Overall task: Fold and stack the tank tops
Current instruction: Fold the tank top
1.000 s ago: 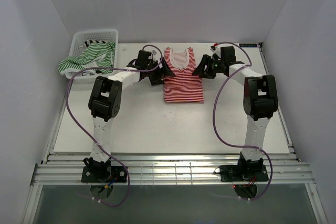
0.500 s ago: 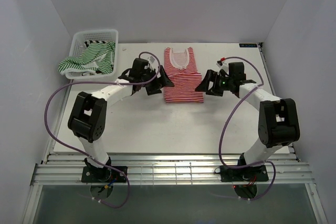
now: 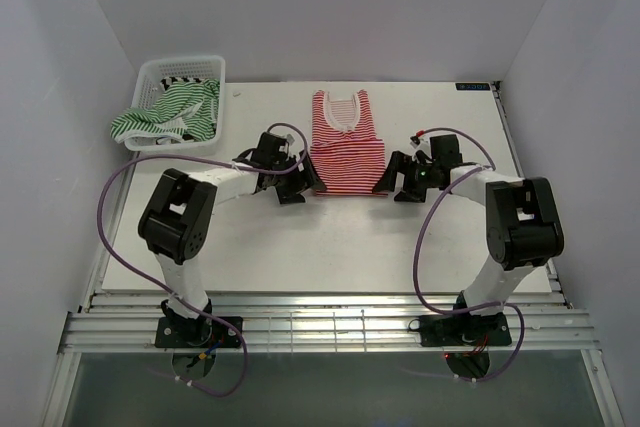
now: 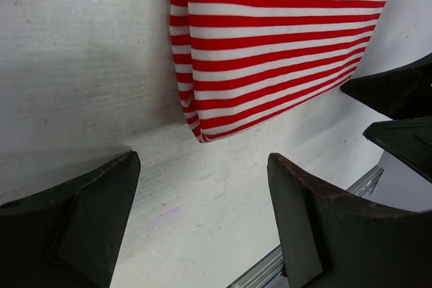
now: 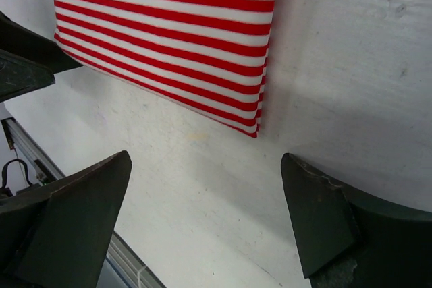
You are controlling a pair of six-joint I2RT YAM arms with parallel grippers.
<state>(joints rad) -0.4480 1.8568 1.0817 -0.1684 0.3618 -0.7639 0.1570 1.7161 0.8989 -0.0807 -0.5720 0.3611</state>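
Flanking the red-and-white tank top (image 3: 347,152) at its near folded edge, with the left gripper (image 3: 303,183) just beside the lower left corner and the right gripper (image 3: 388,179) just beside the lower right corner, both low over the white worktop (image 3: 300,242). Lay flat and smooth near the far middle of the worktop, straps pointing away from the arm bases, folded edge nearest them. Showed, from both wrist cameras, dark fingers (image 4: 74,220) spread wide apart with only bare worktop between them and a striped folded-edge corner just ahead of each gap, untouched. Clamped on nothing, left or right. Pictured at the far left corner: white mesh basket (image 3: 150,72), with the green-and-white tank top (image 3: 165,115) crumpled and spilling over its left rim. Glimpsed inside the basket, behind the green cloth: black-and-white tank top (image 3: 181,80), mostly hidden, well apart from both grippers.
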